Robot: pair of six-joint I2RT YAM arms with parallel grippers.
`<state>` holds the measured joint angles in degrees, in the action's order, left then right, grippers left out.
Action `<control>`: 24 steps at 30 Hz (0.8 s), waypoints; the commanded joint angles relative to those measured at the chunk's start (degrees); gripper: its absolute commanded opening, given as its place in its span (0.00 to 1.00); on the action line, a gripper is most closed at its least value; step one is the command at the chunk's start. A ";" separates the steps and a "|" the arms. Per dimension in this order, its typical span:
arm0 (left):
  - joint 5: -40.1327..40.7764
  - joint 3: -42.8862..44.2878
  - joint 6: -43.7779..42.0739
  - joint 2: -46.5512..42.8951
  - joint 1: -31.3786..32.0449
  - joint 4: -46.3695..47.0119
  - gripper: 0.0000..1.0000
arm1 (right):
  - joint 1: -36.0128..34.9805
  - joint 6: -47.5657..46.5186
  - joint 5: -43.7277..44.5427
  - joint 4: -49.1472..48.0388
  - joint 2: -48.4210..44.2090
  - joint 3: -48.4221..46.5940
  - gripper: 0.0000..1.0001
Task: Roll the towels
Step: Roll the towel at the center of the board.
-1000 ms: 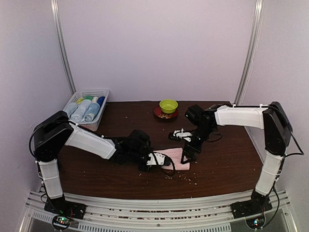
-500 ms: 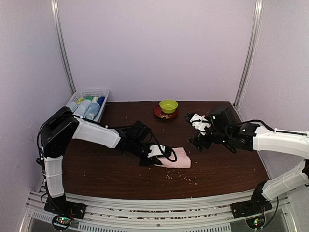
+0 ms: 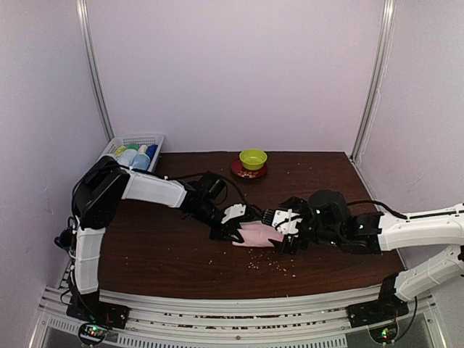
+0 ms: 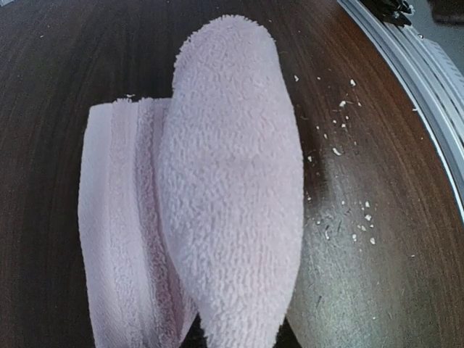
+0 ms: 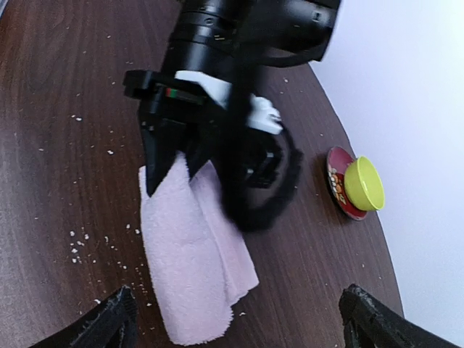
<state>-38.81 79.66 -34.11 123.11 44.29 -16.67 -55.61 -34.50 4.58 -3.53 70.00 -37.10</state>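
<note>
On the table, pink towel pinched in left fingers, right fingers spread wide.

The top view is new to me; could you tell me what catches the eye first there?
The pink towel stands out in the middle of the table, folded over itself and pinched at its left end by the left gripper. The right gripper faces it from the right, jaws wide open. Behind them, a green bowl sits on a red plate.

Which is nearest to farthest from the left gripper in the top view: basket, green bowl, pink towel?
1. pink towel, held in the left gripper, mid-table.
2. green bowl, beyond it at the far edge.
3. basket, far left corner.
</note>
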 commanded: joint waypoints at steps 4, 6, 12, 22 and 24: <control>5.73 1.18 2.86 8.03 -2.28 -12.60 0.00 | -3.36 -8.22 1.14 -2.08 7.14 1.30 0.94; 5.66 1.72 2.73 8.44 -2.27 -13.23 0.00 | -3.53 -8.36 2.98 -1.91 9.97 0.33 0.94; 5.43 2.06 2.30 8.29 -2.29 -13.87 0.00 | -3.33 -11.45 4.34 -1.17 17.53 -4.41 0.91; 5.40 2.43 2.03 8.22 -2.40 -14.27 0.00 | 0.36 -12.31 2.83 8.04 26.97 -13.94 0.69; 5.21 2.50 2.03 8.24 -2.52 -14.27 0.00 | 0.65 -12.64 2.43 8.52 27.16 -13.88 0.66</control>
<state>-42.52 84.49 -32.45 125.97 43.11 -22.63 -55.75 -46.39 7.09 1.10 96.36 -50.15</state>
